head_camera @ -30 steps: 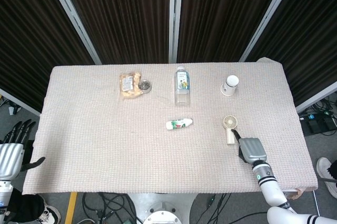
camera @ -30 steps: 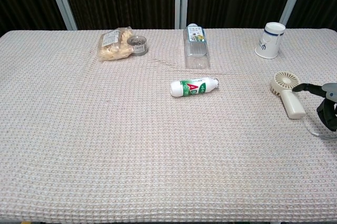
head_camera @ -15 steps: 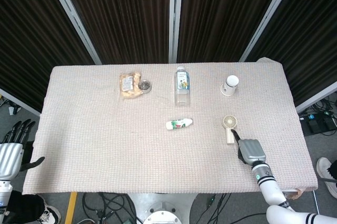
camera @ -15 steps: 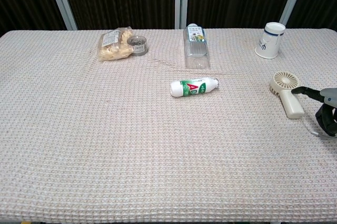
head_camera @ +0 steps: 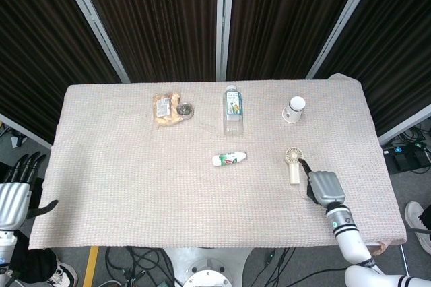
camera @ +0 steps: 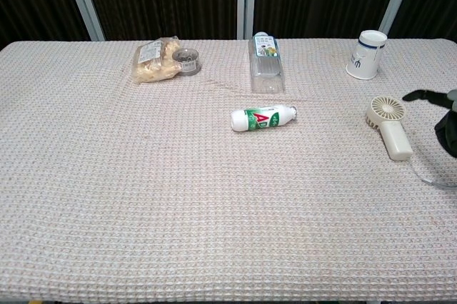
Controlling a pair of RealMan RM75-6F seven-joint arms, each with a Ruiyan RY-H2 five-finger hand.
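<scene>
Right hand (head_camera: 323, 187) stands over the near right part of the tabletop (head_camera: 121, 186), just beside the handheld fan (head_camera: 293, 166). In the head view the back of the hand shows, with a dark finger reaching toward the fan. In the chest view the hand is cut by the frame edge, with one dark fingertip reaching toward the fan head. Whether its fingers are spread or curled cannot be told from either view; nothing is seen in its grasp.

The fan lies flat, handle toward the near edge and round head toward the far side. It sits immediately on the left of the right hand, apart from it or barely touching; contact cannot be confirmed. Judged from this layout, the flat lie with the handle nearest the hand leaves the handle as the readiest part to take.

Left hand (head_camera: 15, 193) is off the tabletop, beyond its near left corner, with dark fingers apart and holding nothing. It is well clear of every item.

Toward the centre, a small white bottle with a green label (head_camera: 229, 159) lies on its side, well apart from the fan.

Along the far side, left to right: a snack bag (head_camera: 166, 108) with a small round tin (head_camera: 185, 107) touching or just beside it, a clear bottle (head_camera: 232, 109) lying flat, and a white paper cup (head_camera: 293, 109).
</scene>
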